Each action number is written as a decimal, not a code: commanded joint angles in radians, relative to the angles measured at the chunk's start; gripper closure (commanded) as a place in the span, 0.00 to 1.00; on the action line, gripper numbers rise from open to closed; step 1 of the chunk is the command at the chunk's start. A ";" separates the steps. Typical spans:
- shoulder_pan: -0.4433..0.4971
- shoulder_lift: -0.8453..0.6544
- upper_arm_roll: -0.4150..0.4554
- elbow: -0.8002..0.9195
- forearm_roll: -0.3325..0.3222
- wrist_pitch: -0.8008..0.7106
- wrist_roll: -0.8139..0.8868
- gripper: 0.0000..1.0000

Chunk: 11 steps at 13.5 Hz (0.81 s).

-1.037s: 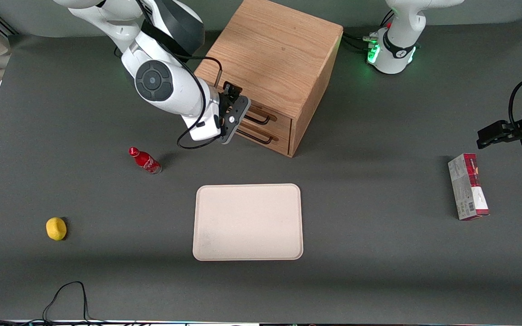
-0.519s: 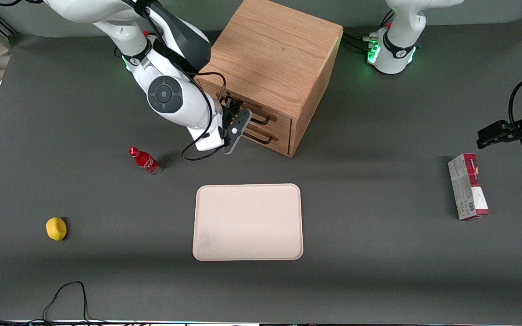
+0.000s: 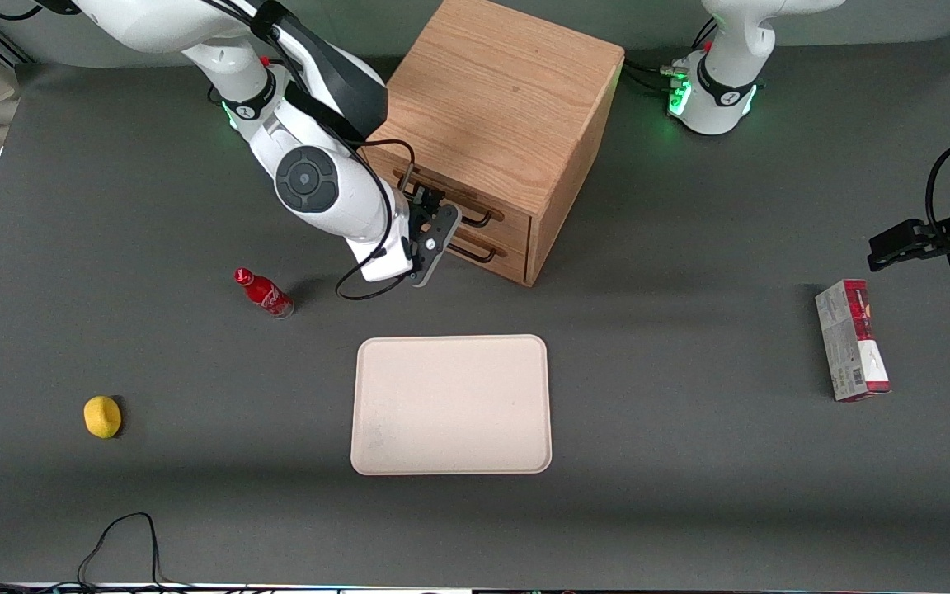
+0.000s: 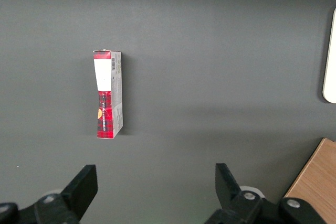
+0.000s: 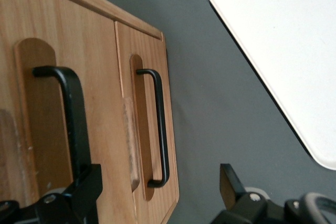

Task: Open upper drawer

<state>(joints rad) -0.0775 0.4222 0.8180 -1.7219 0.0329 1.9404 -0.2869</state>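
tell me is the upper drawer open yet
Shut: upper drawer front sits flush with the lower drawer; gripper, open, at its handle.

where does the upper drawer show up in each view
Front view: the upper drawer is the top front of the oak cabinet, above the lower drawer; the gripper is at its black handle, jaws open.
Right wrist view: the upper drawer is beside the lower drawer, its handle next to one finger.
Left wrist view: not in it.
Shared landmark: the beige tray.
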 commanded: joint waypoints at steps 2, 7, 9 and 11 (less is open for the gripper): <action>0.007 -0.010 0.019 0.061 0.007 -0.107 -0.017 0.00; 0.008 -0.014 0.035 0.056 0.005 -0.098 -0.018 0.00; 0.010 -0.002 0.035 0.044 -0.005 -0.071 -0.018 0.00; 0.010 0.001 0.035 0.018 -0.008 -0.028 -0.020 0.00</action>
<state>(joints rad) -0.0742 0.4214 0.8562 -1.6822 0.0330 1.8703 -0.2873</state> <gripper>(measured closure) 0.000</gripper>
